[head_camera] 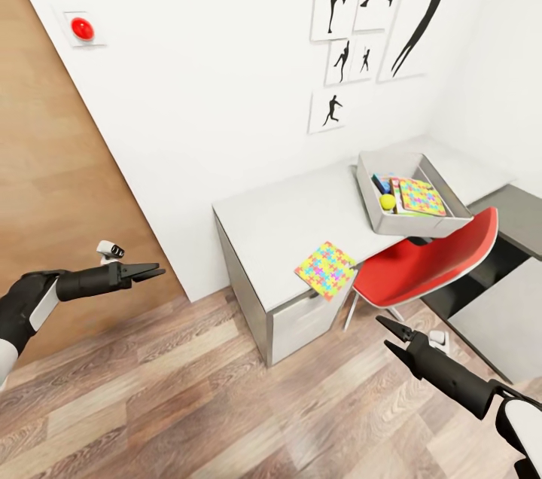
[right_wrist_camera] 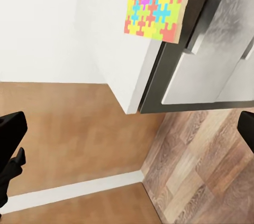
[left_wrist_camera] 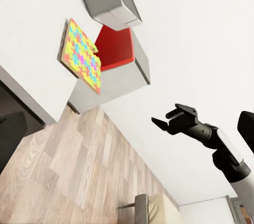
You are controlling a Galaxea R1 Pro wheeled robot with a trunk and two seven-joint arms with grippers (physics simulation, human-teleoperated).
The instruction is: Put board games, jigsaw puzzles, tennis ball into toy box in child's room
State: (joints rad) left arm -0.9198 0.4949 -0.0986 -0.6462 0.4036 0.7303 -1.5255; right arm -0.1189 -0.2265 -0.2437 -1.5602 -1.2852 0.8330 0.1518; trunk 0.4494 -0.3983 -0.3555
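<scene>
- Grey-white bench [head_camera: 301, 219] against white wall; jigsaw puzzle [head_camera: 326, 269] overhangs its front edge.
- Toy box [head_camera: 411, 193] holds tennis ball [head_camera: 388, 202].
- Left claw [head_camera: 147, 271] wide open, right claw [head_camera: 391, 337] wide open, both empty.

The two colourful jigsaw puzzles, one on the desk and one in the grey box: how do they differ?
The jigsaw puzzle on the table lies flat at the front edge, one corner overhanging; the jigsaw puzzle in the toy box lies tilted beside a tennis ball. The first sits alone, the second among other toys. Both are flat, square and multicoloured.

All views toward table [head_camera: 301, 215] corner
</scene>
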